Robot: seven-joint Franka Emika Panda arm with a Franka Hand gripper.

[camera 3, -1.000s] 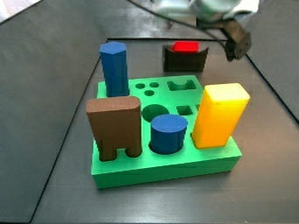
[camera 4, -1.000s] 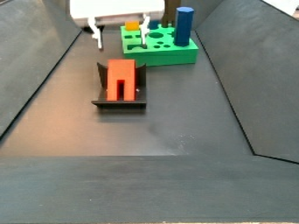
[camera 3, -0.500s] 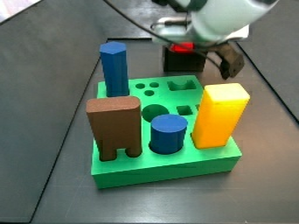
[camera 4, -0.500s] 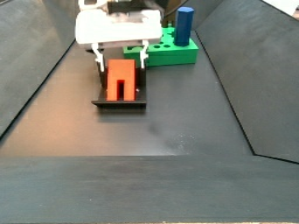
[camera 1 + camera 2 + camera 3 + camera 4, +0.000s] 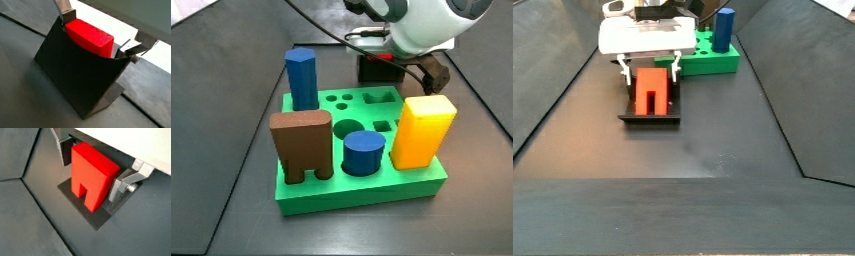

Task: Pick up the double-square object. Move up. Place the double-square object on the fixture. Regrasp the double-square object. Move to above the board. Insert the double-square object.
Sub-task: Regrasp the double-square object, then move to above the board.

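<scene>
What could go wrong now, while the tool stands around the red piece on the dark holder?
1. The tool has one finger on each side of the red piece, with small gaps showing. If it shuts off-centre, the piece may tilt in the holder.
2. The piece leans on the holder's sloped face. A push from one finger first could slide it sideways.
3. The green board with its blue post stands just behind the holder, so a careless lift might strike them.

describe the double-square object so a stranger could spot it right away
Find the green board; just off it stands the dark fixture, with the gripper down over it. The double-square object leans on that fixture between the gripper's fingers: it is the only bright red piece, with a notched end.
</scene>
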